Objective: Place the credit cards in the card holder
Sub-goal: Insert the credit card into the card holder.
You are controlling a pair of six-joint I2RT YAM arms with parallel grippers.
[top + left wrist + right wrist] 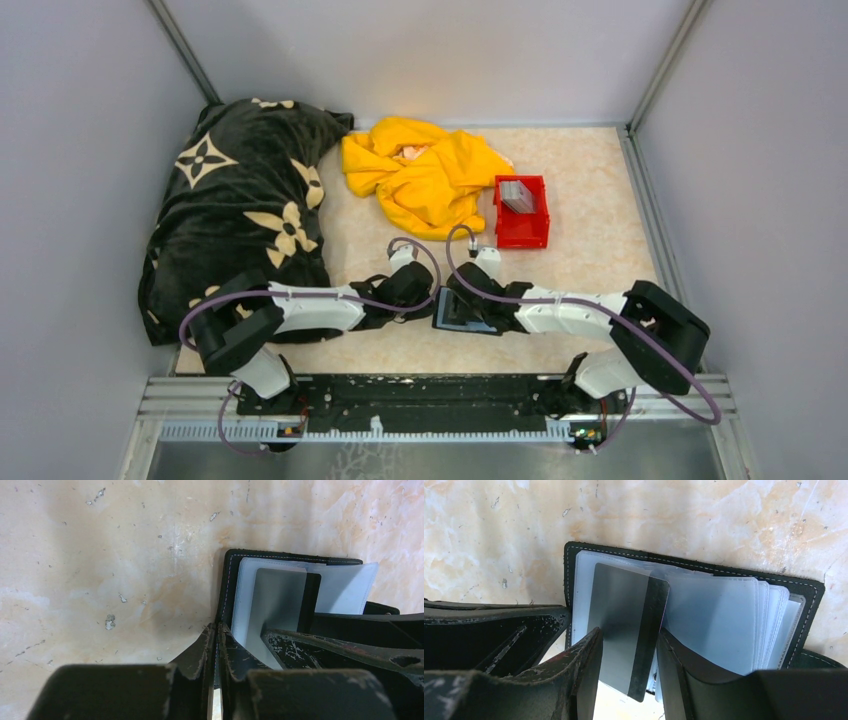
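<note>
One red bin (522, 234) beyond card holder (463, 313)

Black flowered blanket (240, 200) far left; yellow cloth (425, 175) beside it; red bin (522, 232) just right.

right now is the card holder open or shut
Open: the card holder lies spread flat, its clear sleeves fanned out.
</note>
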